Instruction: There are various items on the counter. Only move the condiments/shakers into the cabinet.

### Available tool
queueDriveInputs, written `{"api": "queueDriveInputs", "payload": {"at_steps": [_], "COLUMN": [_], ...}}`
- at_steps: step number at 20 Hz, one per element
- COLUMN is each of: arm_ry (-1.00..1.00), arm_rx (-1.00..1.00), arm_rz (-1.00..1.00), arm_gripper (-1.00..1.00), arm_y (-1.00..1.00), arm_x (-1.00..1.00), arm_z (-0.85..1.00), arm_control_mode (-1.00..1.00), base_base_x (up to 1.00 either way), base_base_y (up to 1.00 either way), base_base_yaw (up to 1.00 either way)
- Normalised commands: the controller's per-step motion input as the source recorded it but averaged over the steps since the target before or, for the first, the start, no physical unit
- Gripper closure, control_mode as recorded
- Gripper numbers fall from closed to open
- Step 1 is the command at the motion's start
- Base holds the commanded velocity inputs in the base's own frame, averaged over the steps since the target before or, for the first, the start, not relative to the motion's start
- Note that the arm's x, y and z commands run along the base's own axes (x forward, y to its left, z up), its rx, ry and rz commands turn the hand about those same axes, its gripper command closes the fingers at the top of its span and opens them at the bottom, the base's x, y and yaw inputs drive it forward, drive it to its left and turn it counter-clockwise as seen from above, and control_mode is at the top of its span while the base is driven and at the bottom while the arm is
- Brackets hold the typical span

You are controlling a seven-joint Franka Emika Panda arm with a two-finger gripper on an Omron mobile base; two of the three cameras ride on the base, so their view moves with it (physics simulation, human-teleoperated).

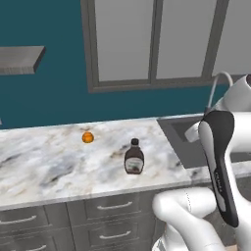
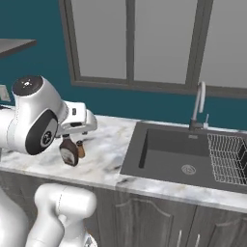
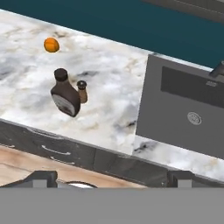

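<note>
A dark brown squeeze bottle (image 1: pixel 134 157) (image 2: pixel 68 150) (image 3: pixel 65 94) with a pale label stands upright on the marble counter (image 1: pixel 44 162) (image 3: pixel 109 87). A small brown wooden shaker (image 3: pixel 82 91) (image 2: pixel 80 149) with a dark cap stands close beside it, on the sink side. An orange ball (image 1: pixel 87 138) (image 3: pixel 51 44) lies farther back on the counter. My gripper (image 3: pixel 113 179) is open and empty, held well above and in front of the counter's front edge, apart from both. A grey wood-grain slab of the cabinet (image 1: pixel 19 59) juts in at the upper left.
A dark sink (image 2: pixel 183 154) (image 3: pixel 188 109) is set into the counter to the right of the bottle, with a faucet (image 2: pixel 198 108) behind it and a wire rack (image 2: pixel 226 157) at its right end. Grey drawers (image 1: pixel 112 208) run under the counter. A window (image 1: pixel 152 39) fills the wall.
</note>
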Motion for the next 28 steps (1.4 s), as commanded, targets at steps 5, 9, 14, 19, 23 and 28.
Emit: {"api": "queueDriveInputs", "payload": {"at_steps": [5,9,14,19,23,28], "arm_ry": [0.0,0.02,-0.02,-0.2,-0.32,-0.22], "arm_rx": [0.0,0.04,0.24,0.34,0.45,0.21], "arm_rz": [0.0,0.36,0.61,0.49,0.24,0.03], "arm_gripper": [-1.0,-1.0,-1.0,-1.0,-1.0,-1.0], "arm_y": [0.0,-0.01,0.0,0.0,0.01,0.01], "arm_x": [0.0,-0.05,-0.34,-0.37,-0.24,0.0], "arm_z": [0.0,-0.24,-0.42,-0.61,-0.63,-0.26], "arm_control_mode": [1.0,-1.0,-1.0,-1.0,-1.0,-1.0], "base_base_x": [0.82,0.0,0.0,0.0,0.0,0.0], "base_base_y": [0.0,0.0,0.0,0.0,0.0,0.0], "base_base_yaw": [0.01,0.0,0.0,0.0,0.0,0.0]}}
